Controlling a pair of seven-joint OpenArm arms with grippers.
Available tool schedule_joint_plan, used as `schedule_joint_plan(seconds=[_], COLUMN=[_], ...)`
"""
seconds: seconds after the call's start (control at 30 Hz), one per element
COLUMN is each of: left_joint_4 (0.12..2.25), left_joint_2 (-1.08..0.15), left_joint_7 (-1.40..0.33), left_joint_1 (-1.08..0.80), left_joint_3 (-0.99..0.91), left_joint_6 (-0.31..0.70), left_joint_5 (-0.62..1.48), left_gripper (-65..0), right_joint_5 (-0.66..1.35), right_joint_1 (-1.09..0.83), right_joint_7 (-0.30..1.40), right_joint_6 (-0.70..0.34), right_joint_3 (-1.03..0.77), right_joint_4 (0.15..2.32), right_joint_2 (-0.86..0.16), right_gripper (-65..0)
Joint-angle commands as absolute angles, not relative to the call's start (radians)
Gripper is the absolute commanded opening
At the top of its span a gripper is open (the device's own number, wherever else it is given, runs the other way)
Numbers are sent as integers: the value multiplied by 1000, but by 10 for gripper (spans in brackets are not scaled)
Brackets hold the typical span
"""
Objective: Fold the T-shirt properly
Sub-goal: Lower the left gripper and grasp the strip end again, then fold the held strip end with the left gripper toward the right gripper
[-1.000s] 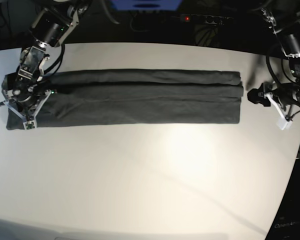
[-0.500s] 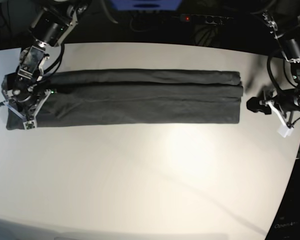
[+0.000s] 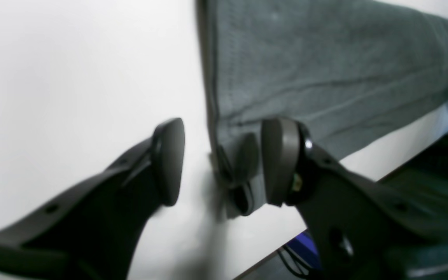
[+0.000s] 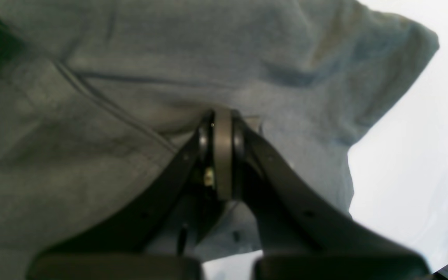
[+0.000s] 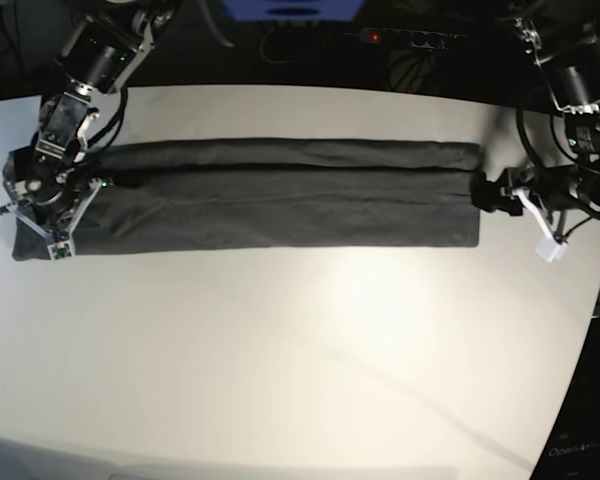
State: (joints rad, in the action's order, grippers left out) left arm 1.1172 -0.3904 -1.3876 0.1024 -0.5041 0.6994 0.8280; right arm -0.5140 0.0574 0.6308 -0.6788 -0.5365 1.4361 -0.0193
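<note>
The dark charcoal T-shirt (image 5: 270, 195) lies folded into a long narrow strip across the far half of the white table (image 5: 300, 350). My right gripper (image 5: 45, 210) is at the strip's left end. In the right wrist view it (image 4: 223, 128) is shut, its tips pinched into the wrinkled cloth (image 4: 91, 77). My left gripper (image 5: 480, 195) is open at the strip's right end. In the left wrist view it (image 3: 224, 161) straddles the shirt's (image 3: 325, 70) end edge, with one finger (image 3: 167, 159) over bare table and the other over the cloth.
A power strip with a red light (image 5: 410, 38) and a blue object (image 5: 290, 10) sit behind the table's far edge. The table's curved right edge (image 5: 592, 290) runs close to the left arm. Cables hang by both arms.
My left gripper has moved left from bare table to the shirt's right end, still open. The right gripper and the shirt have not moved.
</note>
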Motion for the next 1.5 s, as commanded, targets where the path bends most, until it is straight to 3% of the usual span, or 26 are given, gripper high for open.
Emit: schedule_joint_plan(seconds=[0.0, 0.8, 1.07, 1.17, 1.37, 1.47], left_joint_4=[1130, 1127, 1029, 1032, 1027, 1036], left_joint_2=[-404, -315, -294, -298, -297, -291], left_joint_7=[-1396, -1396, -1396, -1396, -1396, -1396], left_joint_1=[110, 97, 97, 97, 97, 99], left_joint_3=[-504, -503, -503, -506, -504, -504], left_joint_6=[698, 698, 698, 698, 698, 698], left_joint_5=[825, 814, 816, 822, 819, 823], left_gripper=[-336, -337, -340, -395, -634, -623], right_joint_5=[-541, -541, -541, -541, -541, -541], right_joint_1=[48, 15, 15, 15, 13, 13], right_joint_7=[696, 687, 685, 685, 685, 685], right_joint_6=[-698, -698, -698, -698, -698, -698], right_joint_3=[-541, -542, -542, -542, -542, -542], right_joint_4=[1426, 1426, 1426, 1426, 1426, 1425], right_joint_2=[-19, -19, -19, -19, -19, -19], right_gripper=[-647, -647, -647, -647, -647, -647])
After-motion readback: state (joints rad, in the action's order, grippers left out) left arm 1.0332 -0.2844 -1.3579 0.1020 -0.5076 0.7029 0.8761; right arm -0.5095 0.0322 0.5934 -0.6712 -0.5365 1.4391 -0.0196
